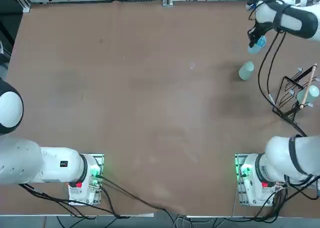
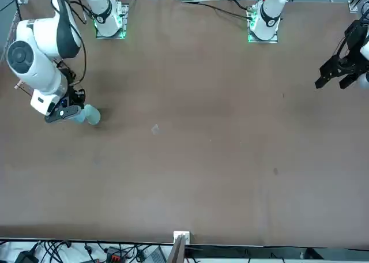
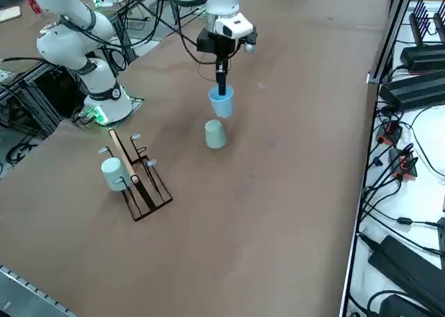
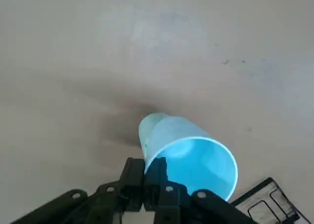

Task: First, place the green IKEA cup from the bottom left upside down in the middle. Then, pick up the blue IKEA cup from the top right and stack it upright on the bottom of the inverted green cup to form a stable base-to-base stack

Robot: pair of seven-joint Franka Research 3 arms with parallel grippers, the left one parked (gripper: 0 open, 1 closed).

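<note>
I've got a wide brown table (image 3: 278, 192), a wire rack (image 3: 139, 181) near its right edge. The green IKEA cup (image 3: 215, 134) stands inverted on it. My right gripper (image 3: 222, 89), pinched on the rim, holds the blue IKEA cup (image 3: 221, 103) aloft just beside it. Second step: I'd centre the blue base over the green one, then lower.

Three small tapered plastic cups in all: one light sky-blue plastic cup (image 3: 221, 103), one pale sage-green plastic cup (image 3: 215, 134) at its 6 o'clock in the right side view, one pale cup (image 3: 112, 173) on the single black wire rack (image 3: 142, 185).
</note>
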